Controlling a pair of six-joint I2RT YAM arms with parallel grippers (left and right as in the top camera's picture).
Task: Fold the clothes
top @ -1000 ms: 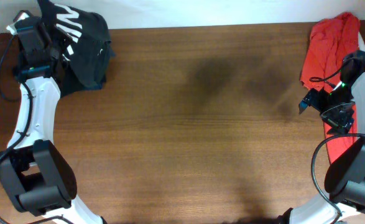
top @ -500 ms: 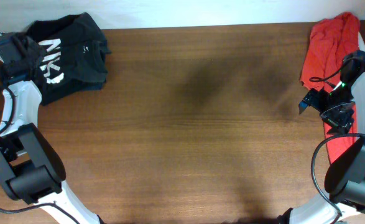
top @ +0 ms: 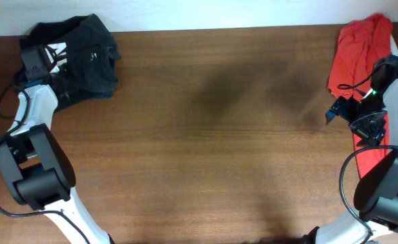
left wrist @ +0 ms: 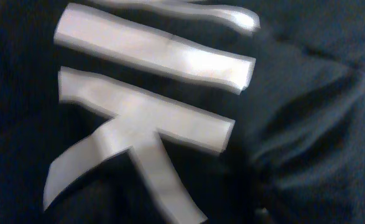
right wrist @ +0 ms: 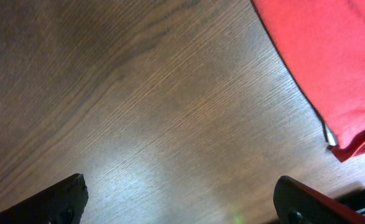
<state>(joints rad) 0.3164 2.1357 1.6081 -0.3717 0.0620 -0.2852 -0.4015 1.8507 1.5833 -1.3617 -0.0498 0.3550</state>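
A dark charcoal T-shirt (top: 93, 57) lies bunched in the far left corner of the table. My left gripper (top: 37, 62) hovers low over its left part. In the left wrist view big white block lettering (left wrist: 145, 93) on the dark T-shirt (left wrist: 306, 130) fills the picture and my fingers do not show. A red shirt (top: 358, 44) lies crumpled at the far right edge. My right gripper (top: 334, 108) sits just left of it over bare wood. In the right wrist view the right gripper (right wrist: 182, 205) stands open and empty, the red shirt (right wrist: 331, 56) at the upper right.
The brown wooden table (top: 212, 135) stretches between the two arms. More red cloth (top: 368, 156) shows beneath the right arm near the table's right edge. A white wall strip runs along the back edge.
The left gripper held the dark T-shirt raised a second ago, then let it drop in the corner. The left arm has come down low over the lettering. The right arm stayed still.
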